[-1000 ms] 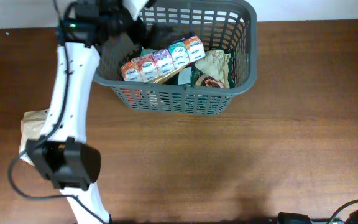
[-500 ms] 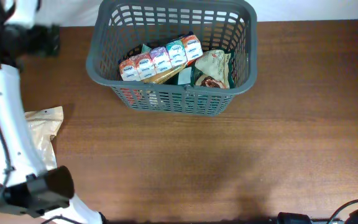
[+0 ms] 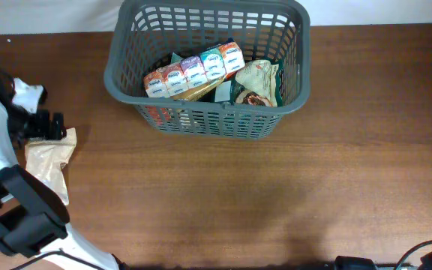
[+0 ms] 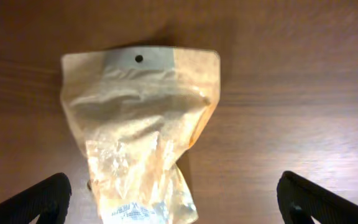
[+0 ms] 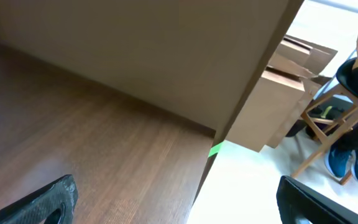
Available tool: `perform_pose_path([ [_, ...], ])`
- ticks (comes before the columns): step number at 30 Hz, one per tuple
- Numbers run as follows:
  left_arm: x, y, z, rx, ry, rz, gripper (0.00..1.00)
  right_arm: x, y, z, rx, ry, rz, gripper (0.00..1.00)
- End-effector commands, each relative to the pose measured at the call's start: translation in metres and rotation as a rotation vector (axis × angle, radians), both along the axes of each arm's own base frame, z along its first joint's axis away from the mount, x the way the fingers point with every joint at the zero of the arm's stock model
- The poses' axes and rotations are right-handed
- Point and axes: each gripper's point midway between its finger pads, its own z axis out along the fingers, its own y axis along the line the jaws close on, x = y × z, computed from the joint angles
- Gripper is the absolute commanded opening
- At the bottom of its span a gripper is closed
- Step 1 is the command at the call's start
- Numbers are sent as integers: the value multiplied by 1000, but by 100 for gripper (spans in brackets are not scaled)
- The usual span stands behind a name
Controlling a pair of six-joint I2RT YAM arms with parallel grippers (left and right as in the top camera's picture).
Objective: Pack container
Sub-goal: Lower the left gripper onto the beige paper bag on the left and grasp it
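left end effector [image 4: 178, 200] spread wide above the tan pouch [image 4: 138, 118] on the tabletop [image 4: 291, 93]; soft, crinkly, probably light, so pinch across its fuller middle.

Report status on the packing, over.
Left gripper open over tan pouch. Right gripper open, empty. Basket holds packets; pouch outside. Nothing between them.

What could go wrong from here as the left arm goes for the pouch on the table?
1. The pouch lies flat and crumpled on the table; the open left gripper might pinch only a loose fold and drop it.
2. The basket already holds a row of cartons over other packets, so the pouch could perch on top or snag the rim.
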Motion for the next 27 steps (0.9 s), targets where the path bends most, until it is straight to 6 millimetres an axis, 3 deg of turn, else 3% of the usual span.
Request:
perform_pose_path([
  [1, -12, 5, -20, -12, 13, -131, 100, 3, 1, -6, -1, 26, 24, 99],
  [13, -61, 39, -95, 18, 61, -29, 98, 11, -1, -12, -9, 46, 24, 99],
  [16, -69, 37, -115, 15, 57, 25, 96, 11, -1, -12, -9, 44, 23, 99],
  [23, -72, 34, -139, 31, 27, 75, 93, 8, -3, -9, -24, 46, 1, 99],
  [26, -74, 29, -149, 26, 10, 79, 89, 5, -3, -9, -30, 35, -6, 99],
  [27, -74, 28, -151, 22, 2, 81, 80, 2, -3, -9, -32, 19, -6, 99],
])
